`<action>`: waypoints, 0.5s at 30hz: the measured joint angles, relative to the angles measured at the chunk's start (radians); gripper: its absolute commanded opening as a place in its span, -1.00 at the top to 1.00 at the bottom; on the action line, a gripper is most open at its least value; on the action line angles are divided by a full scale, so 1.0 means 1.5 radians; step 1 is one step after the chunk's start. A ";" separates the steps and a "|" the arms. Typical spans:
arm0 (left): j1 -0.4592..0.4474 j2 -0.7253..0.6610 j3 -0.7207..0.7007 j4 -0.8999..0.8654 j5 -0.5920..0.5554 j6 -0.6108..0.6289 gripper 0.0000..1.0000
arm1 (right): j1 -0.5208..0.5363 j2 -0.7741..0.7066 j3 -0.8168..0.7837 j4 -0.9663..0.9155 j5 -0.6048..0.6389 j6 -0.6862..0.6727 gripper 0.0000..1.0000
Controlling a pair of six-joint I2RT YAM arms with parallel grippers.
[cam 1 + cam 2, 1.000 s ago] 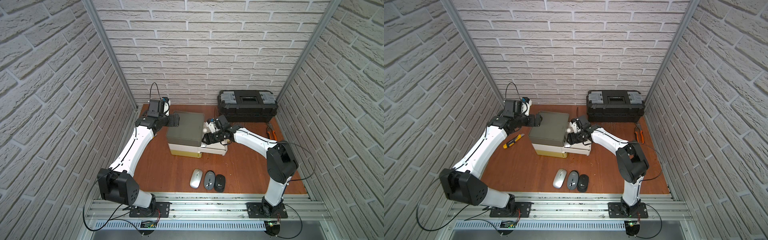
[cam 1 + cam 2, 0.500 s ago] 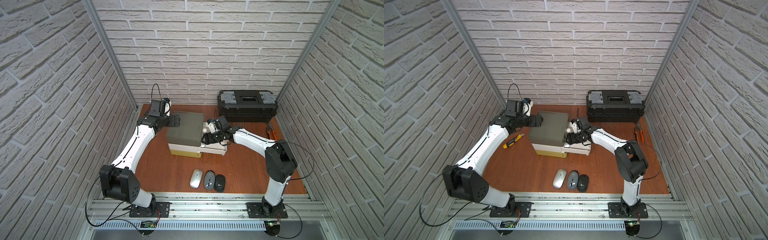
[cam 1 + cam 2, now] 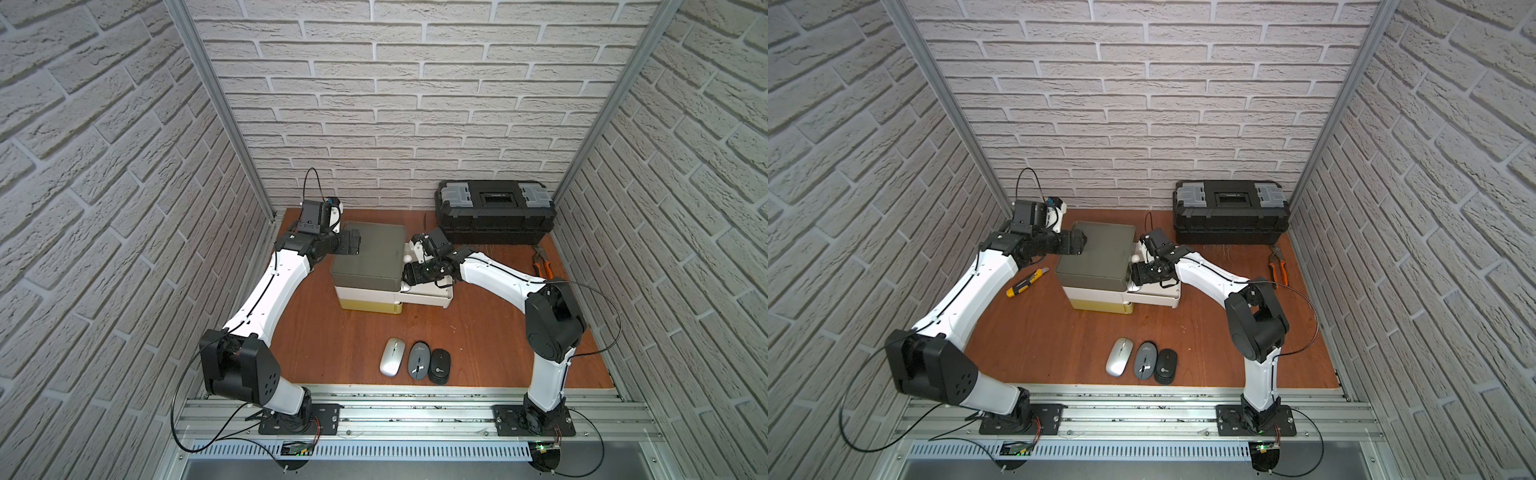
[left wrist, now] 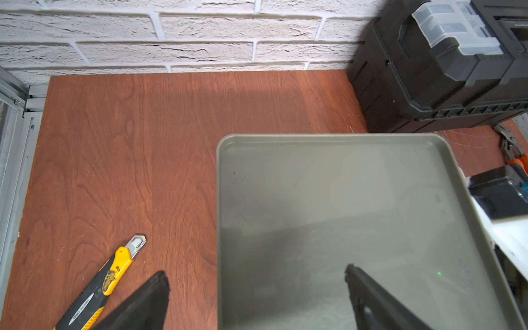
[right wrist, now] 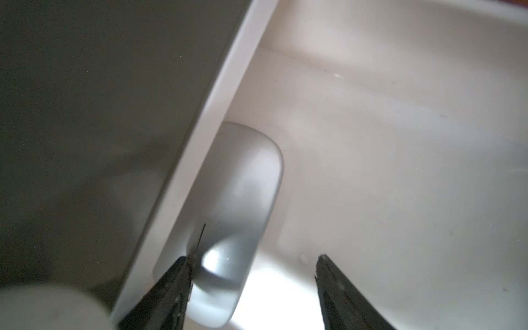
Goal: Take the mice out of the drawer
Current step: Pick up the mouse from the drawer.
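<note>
Edging further into the pulled-out drawer (image 3: 432,296), the right hand (image 5: 252,257), spread and gripping nothing, now sits over a silver mouse (image 5: 237,200) tucked against the cabinet (image 5: 85,114), seemingly poised to grasp, while the left hand (image 4: 255,270) hangs wide open.

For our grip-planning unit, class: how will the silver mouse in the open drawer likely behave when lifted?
Glossy and curved, the silver mouse is probably slippery. It looks rigid, so should keep shape. Low and flat on the drawer floor, it likely slides rather than rolls.
</note>
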 measured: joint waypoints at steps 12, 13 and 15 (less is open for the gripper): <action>0.000 0.000 0.000 -0.001 0.000 0.000 -0.97 | -0.013 -0.003 0.012 -0.034 0.081 -0.008 -0.40; 0.000 0.000 0.000 -0.001 0.000 0.000 -0.96 | -0.017 -0.005 0.011 -0.036 0.086 -0.008 -0.40; 0.000 0.000 0.000 -0.001 0.000 0.000 -0.96 | -0.027 -0.009 0.007 -0.046 0.100 -0.009 -0.40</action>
